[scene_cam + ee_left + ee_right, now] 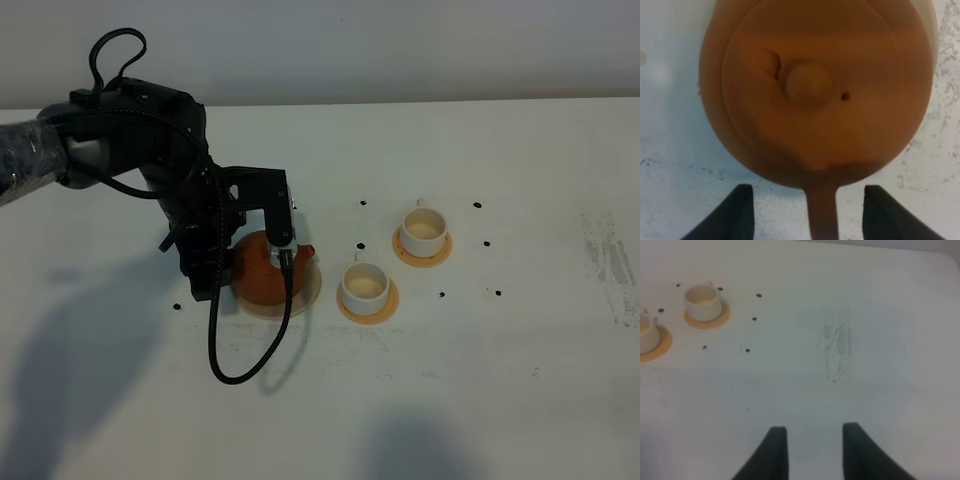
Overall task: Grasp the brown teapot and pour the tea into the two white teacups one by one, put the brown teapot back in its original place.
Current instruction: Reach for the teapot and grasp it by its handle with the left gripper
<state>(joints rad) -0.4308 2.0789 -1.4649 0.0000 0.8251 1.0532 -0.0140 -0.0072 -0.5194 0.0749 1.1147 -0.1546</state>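
The brown teapot sits on its pale beige disc, left of the cups. In the left wrist view I look straight down on the teapot, its lid knob in the middle. My left gripper is open, and the teapot's handle runs between the fingers with a gap on each side. The two white teacups, near and far, each stand on an orange coaster. My right gripper hangs over bare table with a narrow empty gap between its fingers; it is out of the high view.
The left arm and its black cable loop cover the table left of and in front of the teapot. Small black dots mark the table around the cups. A scuffed patch lies at the far right.
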